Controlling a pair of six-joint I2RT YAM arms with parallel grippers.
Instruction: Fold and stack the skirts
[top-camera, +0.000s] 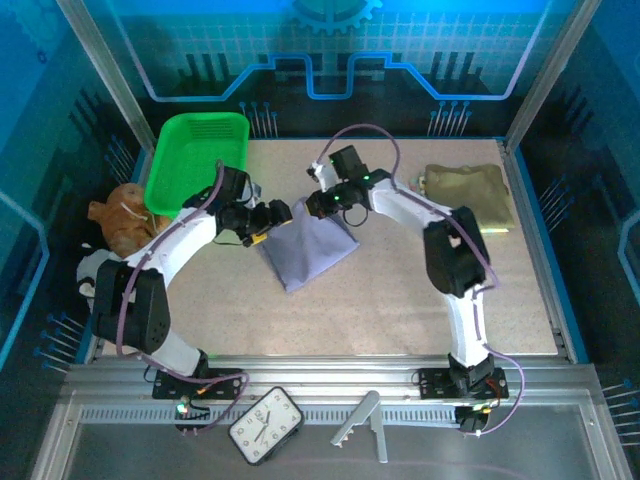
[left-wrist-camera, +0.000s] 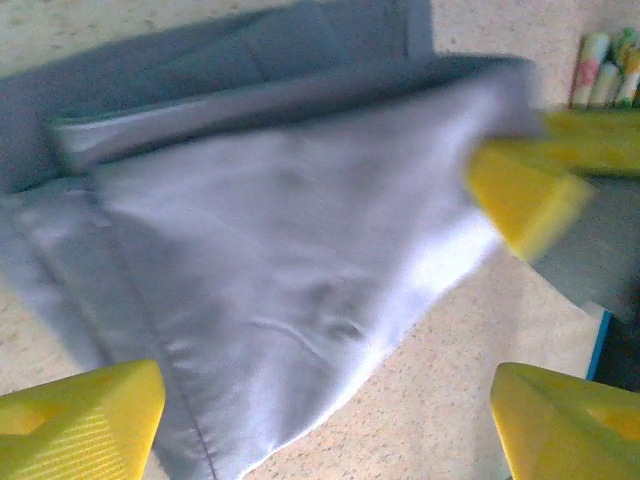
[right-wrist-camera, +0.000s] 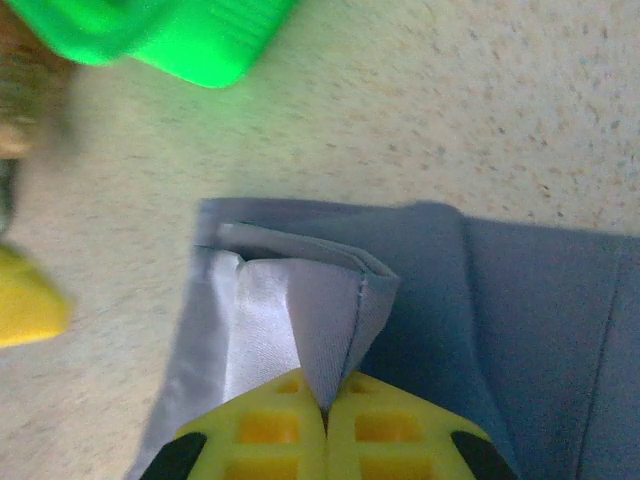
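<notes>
One grey-lavender cloth skirt (top-camera: 310, 250) lies at the centre of the speckled beige table (top-camera: 400, 310), partly doubled over and skewed, its nearest corner pointing toward 7 o'clock. Judged from this, it is mid-fold: the edges do not align and it has not joined any stack.

The right gripper (right-wrist-camera: 325, 415) is at the skirt's 12 o'clock edge, its yellow fingers pressed together on a raised pinch of the cloth's folded corner. The left gripper (left-wrist-camera: 325, 420) hovers at the skirt's 10 o'clock side, fingers spread wide with nothing between them and the cloth below.

At 2 o'clock on the table rests a plain olive-khaki cloth skirt (top-camera: 468, 190), lying flat and apparently folded. A pale yellow-green strip (top-camera: 497, 228) shows under its near edge, probably a second garment beneath it, so a stack seems begun. In the left wrist view a pastel striped cloth edge (left-wrist-camera: 603, 70) shows beyond the grey-lavender skirt; it is too blurred to tell whether it is folded. Remaining work, as an estimate: finish this fold and carry the skirt to the 2 o'clock pile.

Outward: a green plastic basket (top-camera: 200, 118) at 10 o'clock, a brown plush toy (top-camera: 122, 222) at 9 o'clock at the table's left edge, and a white-faced black-rimmed clock (top-camera: 265, 425) at 6 o'clock on the front rail.

Legible writing: none. The clock's numerals are too small to read, and no brand or label can be made out.
</notes>
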